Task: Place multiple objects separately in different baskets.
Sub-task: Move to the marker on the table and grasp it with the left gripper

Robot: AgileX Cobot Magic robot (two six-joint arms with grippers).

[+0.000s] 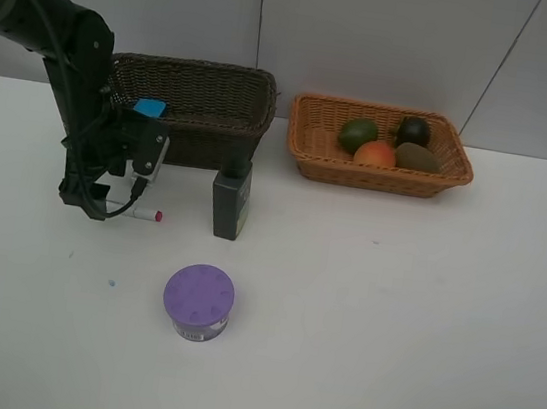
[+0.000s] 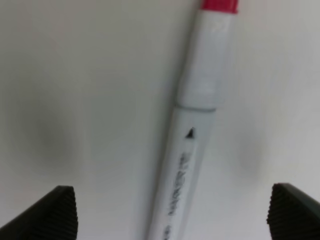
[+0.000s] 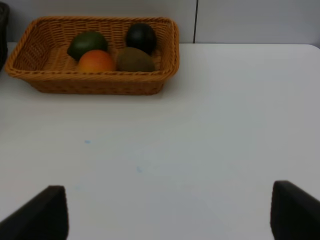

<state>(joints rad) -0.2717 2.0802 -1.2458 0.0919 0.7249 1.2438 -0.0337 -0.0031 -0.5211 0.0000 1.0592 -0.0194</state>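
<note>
Marker (image 1: 143,214), white with red cap, flat on table (image 1: 391,311) at 9 o'clock of the dark bottle (image 1: 230,202), lying between the left fingers (image 2: 59,212), which are spread wide and clear of it. Right fingers (image 3: 47,212) equally wide apart, holding nothing, above the table; lime (image 1: 358,133), peach (image 1: 375,154), mangosteen (image 1: 412,130), kiwi (image 1: 417,157) sit in the orange basket (image 1: 378,178) at 2 o'clock of the bottle.

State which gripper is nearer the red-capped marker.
Left. The left gripper straddles the marker, open; the right gripper faces the light orange basket, marker out of its view.
</note>
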